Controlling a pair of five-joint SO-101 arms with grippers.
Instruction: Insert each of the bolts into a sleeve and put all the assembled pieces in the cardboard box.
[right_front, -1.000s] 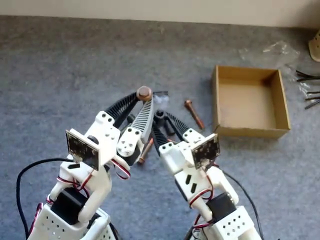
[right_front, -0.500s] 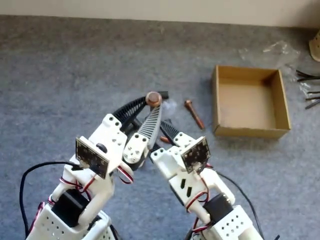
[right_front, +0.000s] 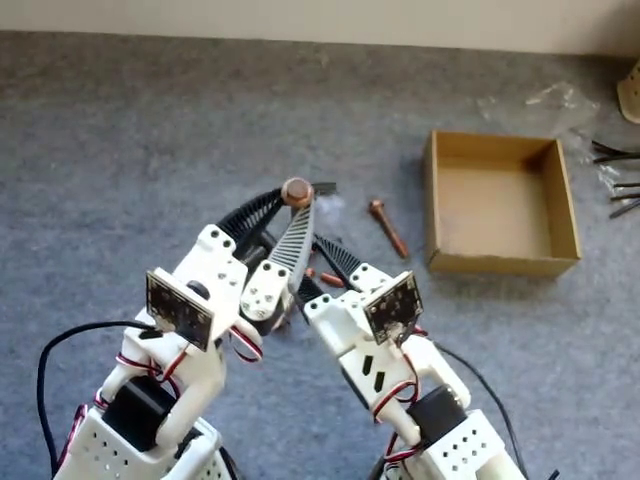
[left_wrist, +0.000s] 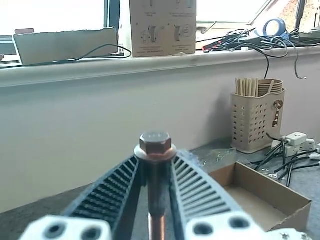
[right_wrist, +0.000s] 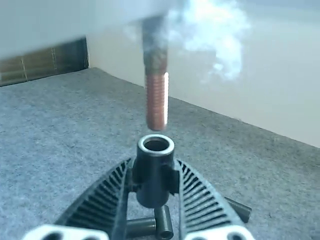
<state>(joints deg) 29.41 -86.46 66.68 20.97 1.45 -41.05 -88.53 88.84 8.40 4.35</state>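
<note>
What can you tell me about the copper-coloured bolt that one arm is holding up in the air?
The bolt looks like copper-coloured metal: hexagonal head on a round flange, smooth shank, threaded lower end. It stands upright, head up, its shank clamped between the ribbed black fingers of the left gripper, off the table. Its threaded tip hangs just above the open mouth of the black sleeve in the right gripper, not yet inside.

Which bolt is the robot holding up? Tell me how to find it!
Find the cardboard box on the grey carpet. Near it, the robot's left gripper pinches one copper bolt upright, head on top, just above a black sleeve. The loose bolt by the box just lies flat on the carpet.
</note>
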